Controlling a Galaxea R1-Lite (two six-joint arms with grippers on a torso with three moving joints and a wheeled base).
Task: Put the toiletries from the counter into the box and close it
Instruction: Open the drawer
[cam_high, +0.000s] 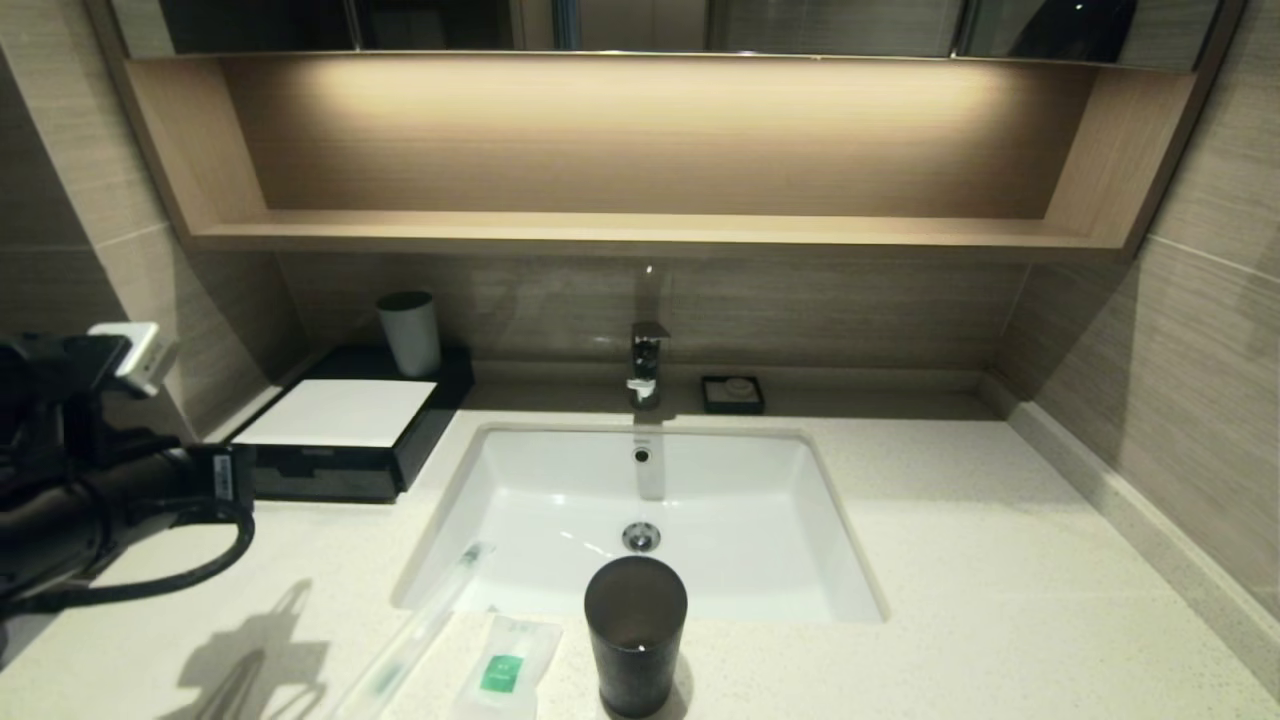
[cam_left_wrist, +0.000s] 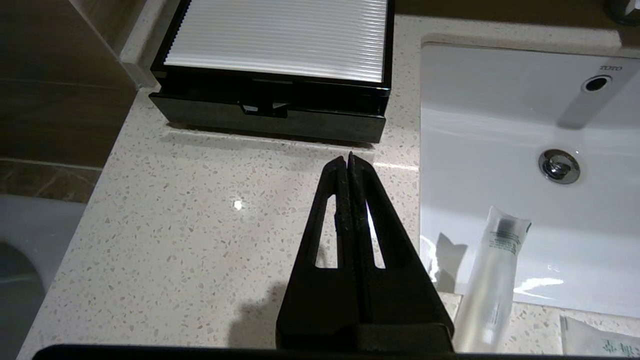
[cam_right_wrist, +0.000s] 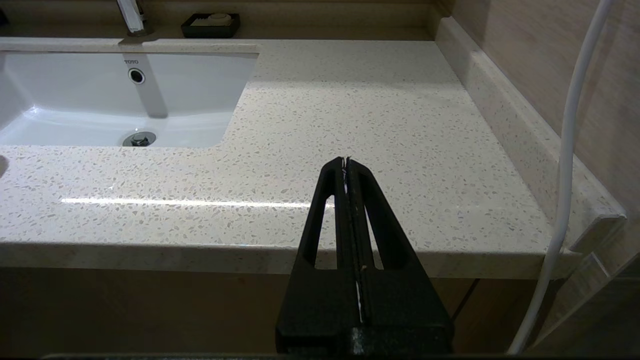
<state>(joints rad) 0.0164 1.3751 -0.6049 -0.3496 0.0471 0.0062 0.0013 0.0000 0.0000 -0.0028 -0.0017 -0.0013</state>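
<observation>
The toothbrush (cam_high: 420, 620) in clear wrap lies at the counter's (cam_high: 1000, 560) front edge, its head end over the sink rim. It also shows in the left wrist view (cam_left_wrist: 492, 280). The white sachet (cam_high: 505, 665) with a green label lies just right of it. The black box (cam_high: 340, 412) with a white top stands at the back left. Its drawer front (cam_left_wrist: 270, 117) with a notch stands slightly out. My left gripper (cam_left_wrist: 348, 157) is shut and empty above the counter, in front of the box. My right gripper (cam_right_wrist: 346, 161) is shut and empty at the counter's front edge, far right.
A dark tumbler (cam_high: 635, 635) stands right of the sachet, in front of the white sink (cam_high: 700, 500). A white cup (cam_high: 410, 332) stands on the box's back. A tap (cam_high: 647, 360) and a small black soap dish (cam_high: 732, 393) are behind the sink. Walls close both sides.
</observation>
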